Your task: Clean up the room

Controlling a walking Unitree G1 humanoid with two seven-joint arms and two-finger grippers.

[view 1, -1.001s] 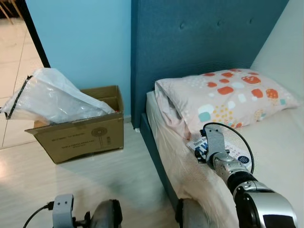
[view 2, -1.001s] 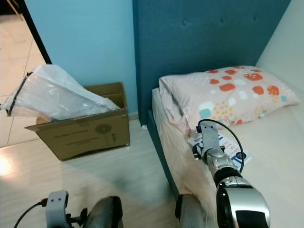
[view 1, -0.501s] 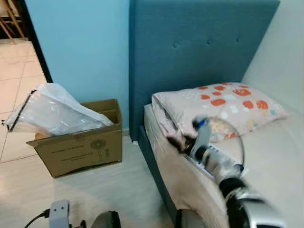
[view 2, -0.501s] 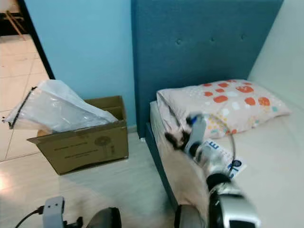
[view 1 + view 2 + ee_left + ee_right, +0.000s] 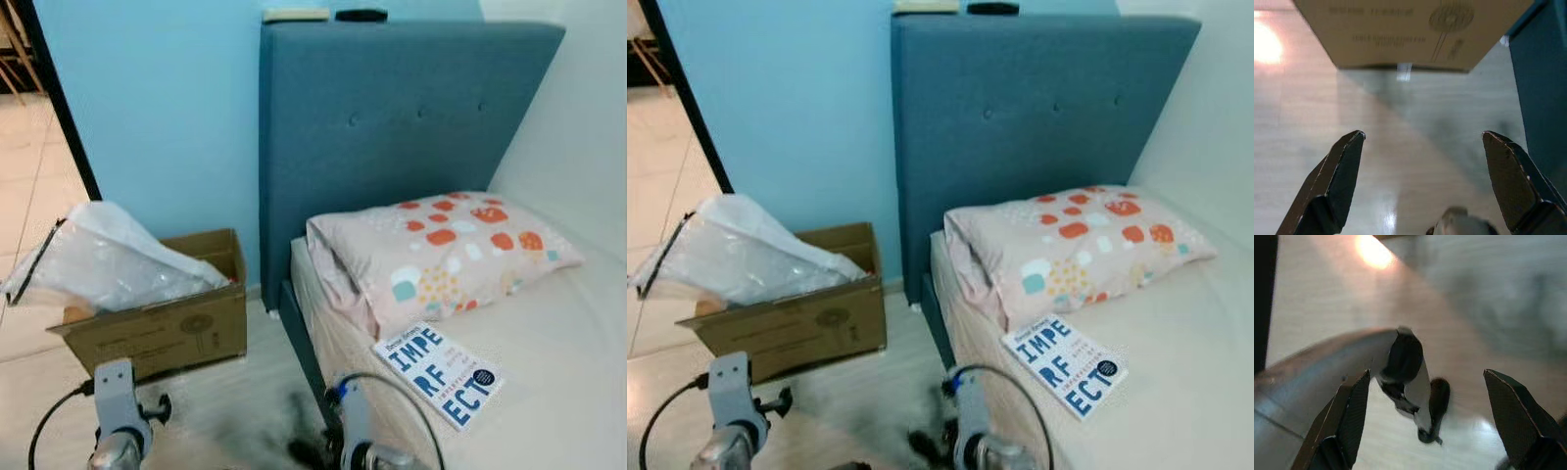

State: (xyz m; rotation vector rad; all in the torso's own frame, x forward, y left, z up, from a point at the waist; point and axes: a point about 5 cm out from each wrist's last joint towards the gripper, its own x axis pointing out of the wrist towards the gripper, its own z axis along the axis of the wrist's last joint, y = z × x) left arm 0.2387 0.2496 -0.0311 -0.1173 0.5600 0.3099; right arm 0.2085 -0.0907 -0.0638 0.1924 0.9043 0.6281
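Observation:
A white book (image 5: 436,373) with big blue letters lies flat on the bed (image 5: 549,333), just in front of a patterned pillow (image 5: 436,250). My right gripper (image 5: 1427,374) is open and empty; it hangs low over the wooden floor beside the bed, its wrist (image 5: 350,431) at the bottom of the left eye view. Over the floor to the left, my left gripper (image 5: 1422,134) is open and empty too, facing the cardboard box (image 5: 1400,29). That box (image 5: 157,323) stands by the blue wall and holds a crumpled clear plastic bag (image 5: 108,264).
A tall blue headboard (image 5: 392,117) backs the bed, with two flat items (image 5: 294,15) on its top. The bed's blue side panel (image 5: 1542,98) runs close to my right gripper. A doorway (image 5: 29,108) to a tiled room opens at the far left.
My right gripper has left the book on the bed and dropped down beside the bed. The camera has tilted upward, so the whole scene sits lower.

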